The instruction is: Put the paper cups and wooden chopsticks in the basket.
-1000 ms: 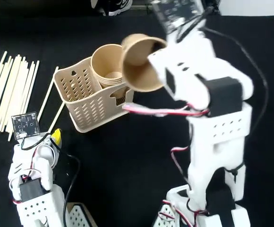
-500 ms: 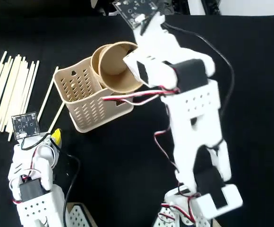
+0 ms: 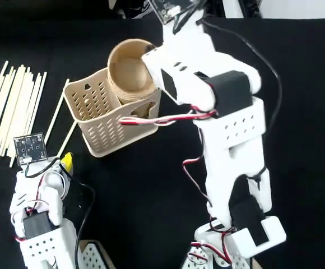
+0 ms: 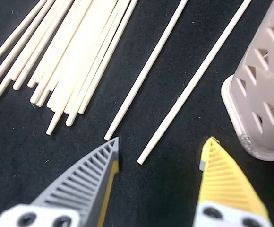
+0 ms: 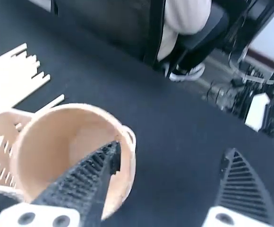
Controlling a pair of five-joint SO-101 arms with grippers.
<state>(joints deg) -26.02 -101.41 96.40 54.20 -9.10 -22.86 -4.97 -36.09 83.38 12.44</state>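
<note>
**Top cup sitting in the basket, both pincers standing open**

Nearest the arm bases, the black table (image 3: 151, 185) is lying bare between the two arms. Two loose chopsticks (image 4: 149, 68) are lying side by side, a little apart, just ahead of the left gripper (image 4: 163, 139). They are sitting between the main bundle of wooden chopsticks (image 3: 14, 106) and the basket (image 3: 103, 120). The bundle is resting flat on the cloth, well apart from the basket. A red and white cable (image 3: 151, 119) from the right arm is draping across the basket's front wall. The paper cups (image 3: 130, 70) are standing nested in the basket's far end, mouths tilted up.

The left arm is sitting low and folded near its base. Its fingers are spread wide and gripping nothing, tips pointing at the near ends of the loose pair. The right arm is stretching tall over the table, its upper links covering the basket's far corner. The right gripper (image 5: 173, 148) is gaping wide. One finger is lying across the mouth of the top cup (image 5: 56, 146) while the other is hanging well clear of its wall, so nothing is clamped.
</note>
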